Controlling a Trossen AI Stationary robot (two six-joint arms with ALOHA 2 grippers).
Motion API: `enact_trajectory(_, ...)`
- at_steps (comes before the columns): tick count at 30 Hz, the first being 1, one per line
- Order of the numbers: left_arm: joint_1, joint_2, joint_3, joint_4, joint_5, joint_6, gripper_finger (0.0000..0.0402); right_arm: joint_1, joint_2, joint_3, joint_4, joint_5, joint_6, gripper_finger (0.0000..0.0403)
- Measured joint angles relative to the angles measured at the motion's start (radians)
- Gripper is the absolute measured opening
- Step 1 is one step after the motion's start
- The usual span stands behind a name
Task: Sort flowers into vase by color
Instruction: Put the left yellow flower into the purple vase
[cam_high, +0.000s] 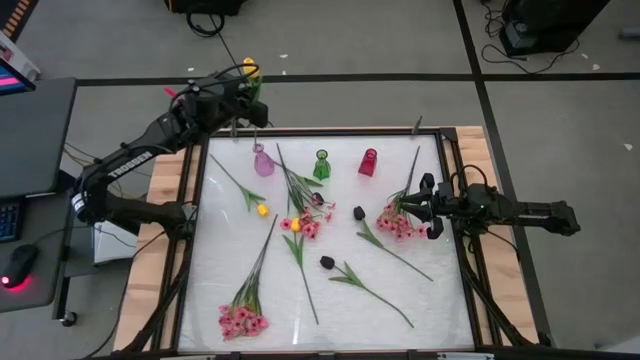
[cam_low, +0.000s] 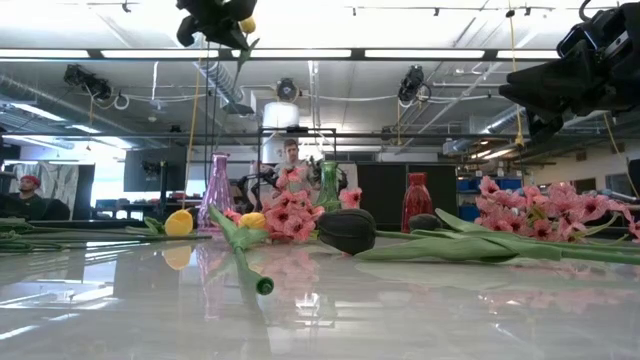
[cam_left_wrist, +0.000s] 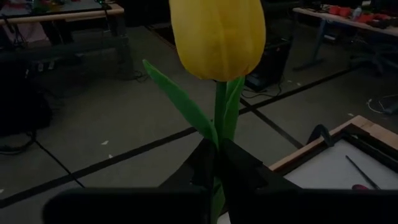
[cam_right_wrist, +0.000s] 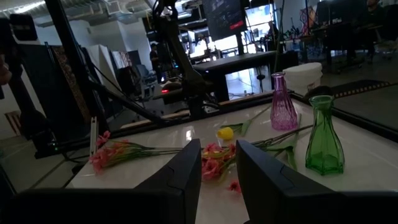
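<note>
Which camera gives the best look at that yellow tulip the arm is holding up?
The left wrist view: the yellow tulip fills it, stem pinched in the left gripper. The high view shows a speck beyond the table's far edge, the low view a sliver at top; the right wrist view misses it.

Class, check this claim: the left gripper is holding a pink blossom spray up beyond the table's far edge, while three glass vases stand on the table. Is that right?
Not quite. The left gripper is shut on a yellow tulip, as the left wrist view shows. The rest holds: it is raised past the far edge, and the three vases, purple, green and red, stand on the table.
</note>
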Motion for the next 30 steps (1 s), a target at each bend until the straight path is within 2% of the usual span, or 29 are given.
enact_trajectory(30,0.0,0.01,0.0,-0.078,0.0,-0.021,0.0027,0.0,0.0,0.0,0.0,0.0,0.0,0.011)
